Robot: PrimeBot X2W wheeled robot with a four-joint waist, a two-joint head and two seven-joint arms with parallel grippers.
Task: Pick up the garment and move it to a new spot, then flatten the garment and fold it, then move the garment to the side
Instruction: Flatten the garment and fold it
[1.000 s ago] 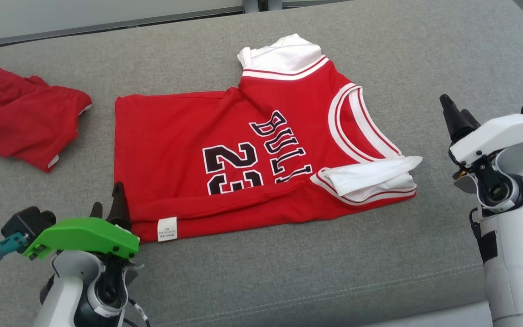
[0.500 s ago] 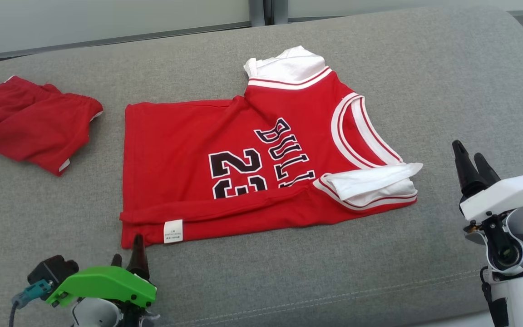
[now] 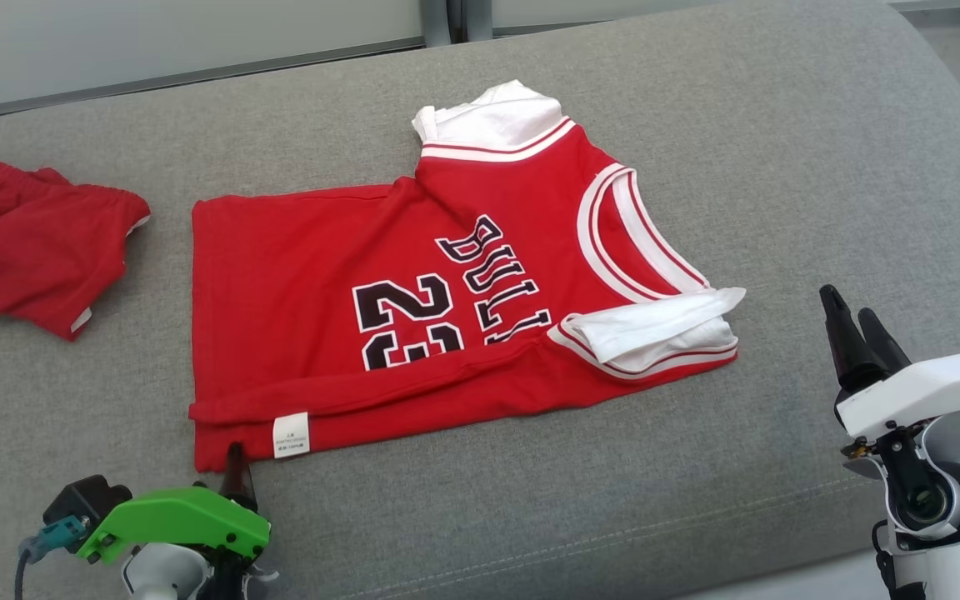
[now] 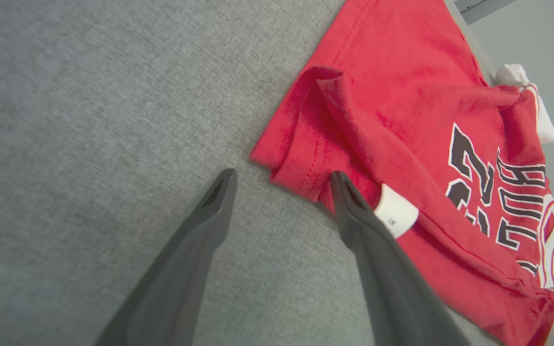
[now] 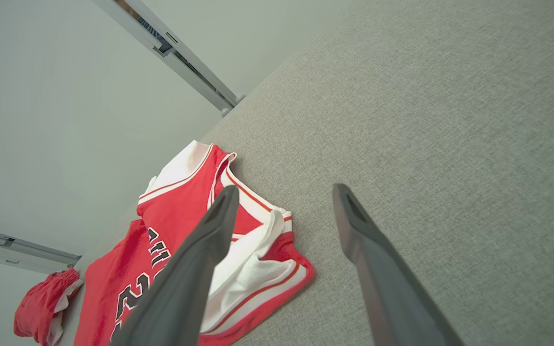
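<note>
- Where the grey upholstered surface is broadest, the garment lies near its middle: a red basketball jersey, front up, neck toward the robot's right, hem toward its left.
- Print: a black, white-edged "23" and the letters "BULL". Their lower parts are hidden under a fold of red cloth along the near edge.
- Trim: white bands with red stripes at the neck and armholes. A white sleeve sticks out at the far shoulder, and another is folded flat across the near one.
- A small white label sits on the near fold, close to the hem corner.
- In the left wrist view, that corner of the garment is rolled into a soft ridge, with the label just beside one finger.
- Left gripper: fingers spread wide and holding nothing. The tips sit low at the near hem corner, which lies between them. Whether they touch the cloth cannot be told.
- Right gripper: fingers apart and empty, above bare upholstery well to the right of the near sleeve.
- Red shorts lie crumpled beyond the hem, apart from the jersey.
</note>
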